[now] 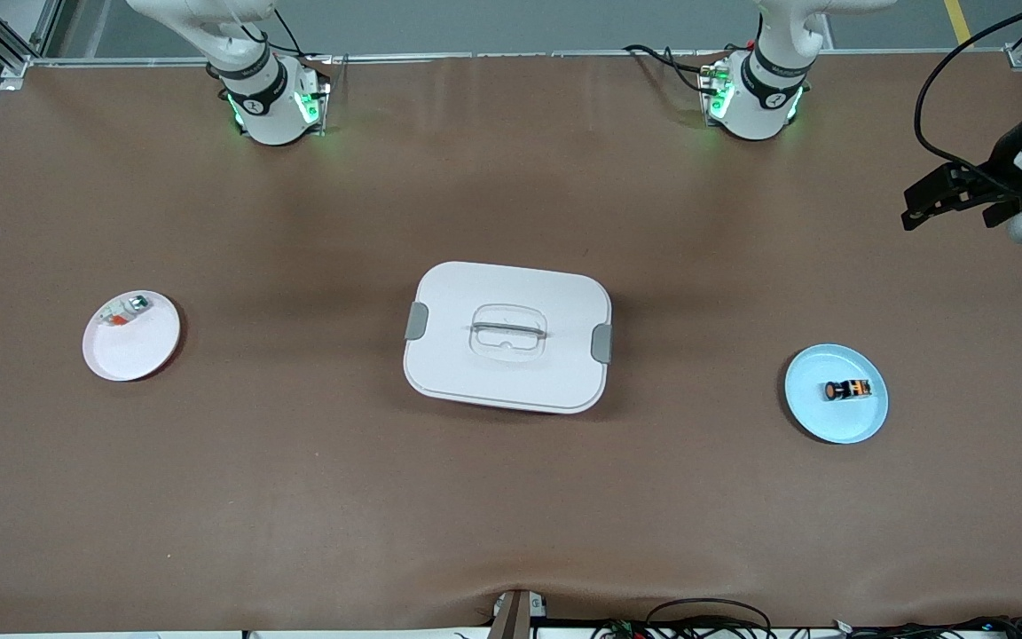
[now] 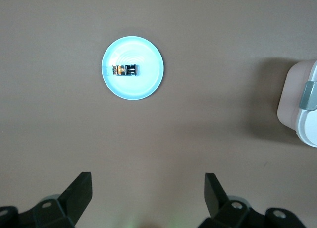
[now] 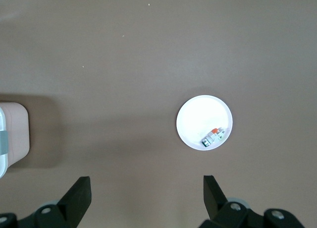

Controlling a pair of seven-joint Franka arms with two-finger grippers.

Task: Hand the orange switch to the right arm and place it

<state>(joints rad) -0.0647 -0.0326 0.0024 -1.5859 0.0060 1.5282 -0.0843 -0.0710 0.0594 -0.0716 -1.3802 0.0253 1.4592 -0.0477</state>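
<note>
The orange switch (image 1: 847, 390), a tiny black block with orange marks, lies on a light blue plate (image 1: 830, 419) toward the left arm's end of the table. The left wrist view shows the switch (image 2: 125, 70) on that plate (image 2: 143, 84). My left gripper (image 2: 147, 186) hangs high over bare table at that end, open and holding nothing, well apart from the switch. It also shows at the front view's edge as the left gripper (image 1: 919, 206). My right gripper (image 3: 147, 188) hangs open and holding nothing over bare table at the right arm's end.
A white lidded box (image 1: 507, 337) with grey clasps sits mid-table. Toward the right arm's end, a white plate (image 1: 134, 355) carries a whitish clear part (image 1: 123, 311) with orange and green bits. Brown mat covers the table around them.
</note>
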